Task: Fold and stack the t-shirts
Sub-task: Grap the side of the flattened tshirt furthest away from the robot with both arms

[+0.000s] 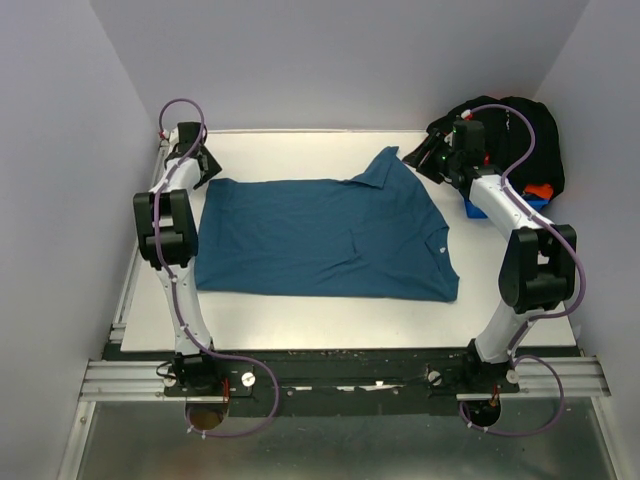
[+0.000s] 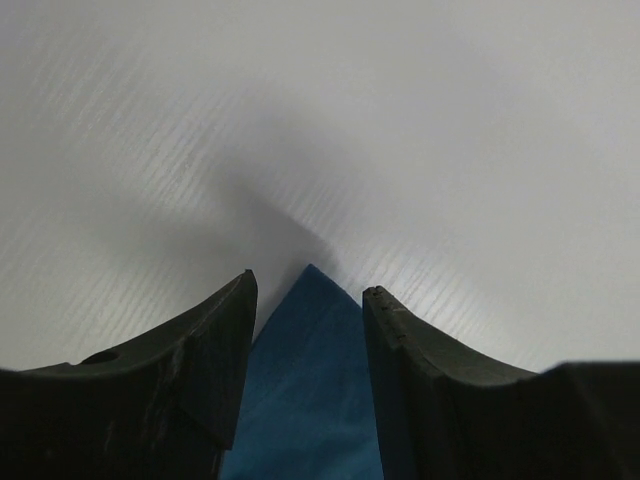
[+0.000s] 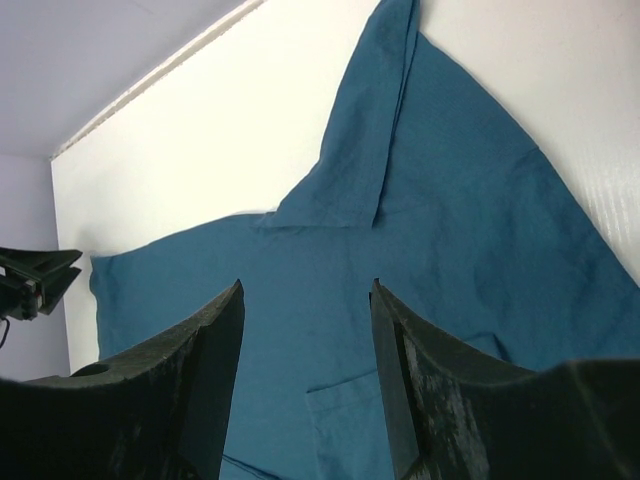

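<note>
The teal-blue t-shirt [image 1: 320, 235] lies spread flat on the white table [image 1: 300, 320], collar to the right, one sleeve [image 1: 385, 165] pointing to the far edge. My left gripper [image 1: 200, 165] is open at the shirt's far left corner; in the left wrist view that corner [image 2: 305, 380] lies between the open fingers of the left gripper [image 2: 308, 290]. My right gripper [image 1: 428, 158] is open and empty, held above the far sleeve; the right wrist view shows the shirt [image 3: 450, 230] below the right gripper [image 3: 305, 290]. A heap of black shirts [image 1: 520, 130] with an orange one [image 1: 540, 190] lies at the back right.
A small blue bin [image 1: 475, 208] stands under the right arm, beside the black heap. White walls close the table at the left, back and right. The left gripper also shows at the left edge of the right wrist view [image 3: 35, 280].
</note>
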Available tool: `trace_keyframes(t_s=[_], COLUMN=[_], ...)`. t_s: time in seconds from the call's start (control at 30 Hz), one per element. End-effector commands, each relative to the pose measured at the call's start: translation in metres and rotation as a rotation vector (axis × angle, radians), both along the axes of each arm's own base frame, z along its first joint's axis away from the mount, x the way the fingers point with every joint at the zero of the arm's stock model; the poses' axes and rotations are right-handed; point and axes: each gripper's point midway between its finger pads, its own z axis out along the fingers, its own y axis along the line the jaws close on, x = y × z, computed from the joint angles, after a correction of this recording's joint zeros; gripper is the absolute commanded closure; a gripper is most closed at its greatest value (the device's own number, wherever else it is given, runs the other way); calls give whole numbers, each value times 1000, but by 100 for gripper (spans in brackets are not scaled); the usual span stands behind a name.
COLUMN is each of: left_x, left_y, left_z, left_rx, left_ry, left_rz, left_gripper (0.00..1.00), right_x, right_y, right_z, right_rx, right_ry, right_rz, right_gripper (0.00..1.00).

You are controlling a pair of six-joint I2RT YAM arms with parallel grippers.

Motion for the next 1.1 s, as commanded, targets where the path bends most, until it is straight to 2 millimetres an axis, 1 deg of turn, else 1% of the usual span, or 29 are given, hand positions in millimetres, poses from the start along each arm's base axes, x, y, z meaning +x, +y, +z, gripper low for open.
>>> trace_keyframes(t_s=[0.0,0.1,0.2,0.3,0.43,0.53,0.57,0.63,0.73,0.77,0.8,0.83,0.9,0.93,1.0,1.03,1.07], left_x=[-4,-6,-11,-11,-9,-11,-11,-10,-8,-6,-7,-5,-4,-3,-1,1,0], left_y=[-6,-12,-10,-9,-8,0,0,1,1,1,1,-1,-1,0,3,4,6], left_z=[-8,-10,-14,-20,-32,-43,-45,-46,-45,-39,-40,-33,-26,-21,-14,-8,-5], left_rx=[29,29,46,47,56,76,69,48,37,35,31,30,39,48,65,75,83], left_ry=[68,92,132,163,246,294,295,289,267,248,243,221,198,186,169,157,154], left_rz=[-30,-49,-29,-29,-48,-39,-43,-45,-46,-47,-47,-49,-49,-50,-54,-60,-58], left_gripper=[42,42,42,40,40,42,44,54,76,79,80,81,91,95,96,100,100], right_x=[0,-1,-1,0,-1,-2,-1,-1,-1,0,1,2,5,8,15,18,22], right_y=[3,3,3,3,4,3,3,3,4,4,3,3,4,4,3,3,1], right_z=[7,7,5,6,8,8,9,9,8,7,5,3,0,-2,-8,-9,-13], right_rx=[-9,-11,-13,-12,-7,-10,-9,-8,-6,-8,-10,-13,-22,-27,-35,-39,-40], right_ry=[-20,-20,-15,-16,-20,-20,-22,-21,-20,-19,-15,-9,4,15,45,53,68], right_rz=[23,26,23,23,25,22,23,22,26,26,25,27,37,40,32,25,9], right_gripper=[39,39,39,39,39,39,39,39,39,39,39,39,39,39,39,39,38])
